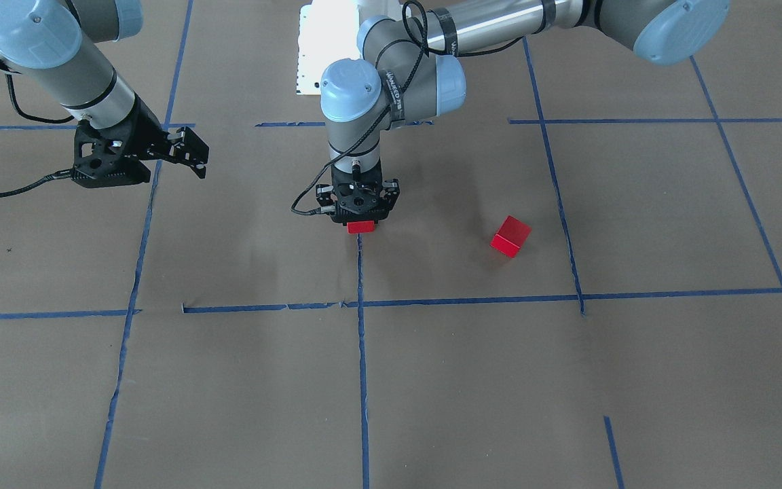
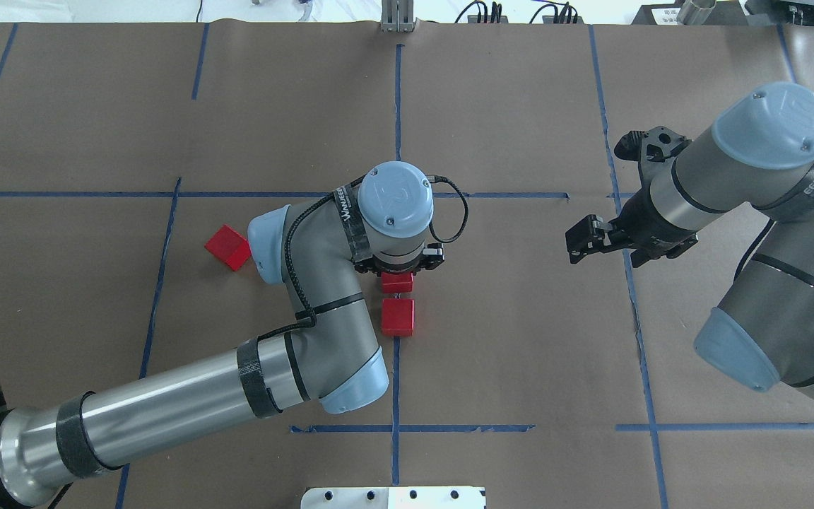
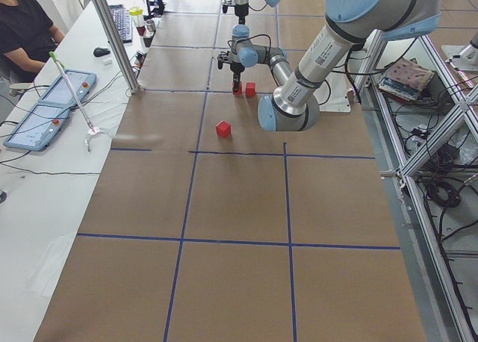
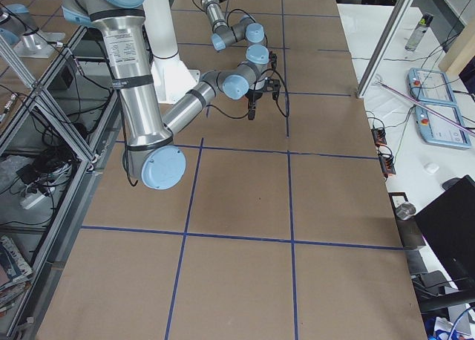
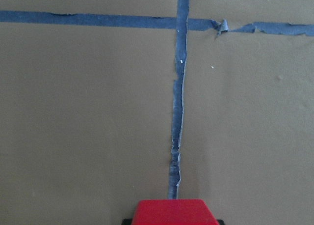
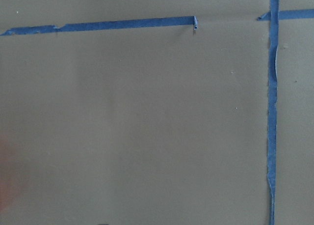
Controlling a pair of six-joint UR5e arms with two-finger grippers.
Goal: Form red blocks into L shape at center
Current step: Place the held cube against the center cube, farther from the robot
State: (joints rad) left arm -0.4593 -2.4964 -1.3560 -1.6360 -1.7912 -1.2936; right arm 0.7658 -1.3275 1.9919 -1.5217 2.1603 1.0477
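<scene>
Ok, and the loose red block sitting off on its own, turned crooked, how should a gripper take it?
Come straight down on the loose red block, fingers on two opposite side faces. It sits skewed to the tape grid, so turn the wrist to match. Nothing touches its sides.

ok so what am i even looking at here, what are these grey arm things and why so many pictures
These are two robot arms at a table covered in brown paper and marked with blue tape lines. Four fixed cameras look from above, from the front and from each end. Two more ride on the wrists, looking down. The left gripper pinches one red block at the middle, a second red block sits just beside it, and a third red block lies off alone. The right gripper hangs open and empty.
</scene>
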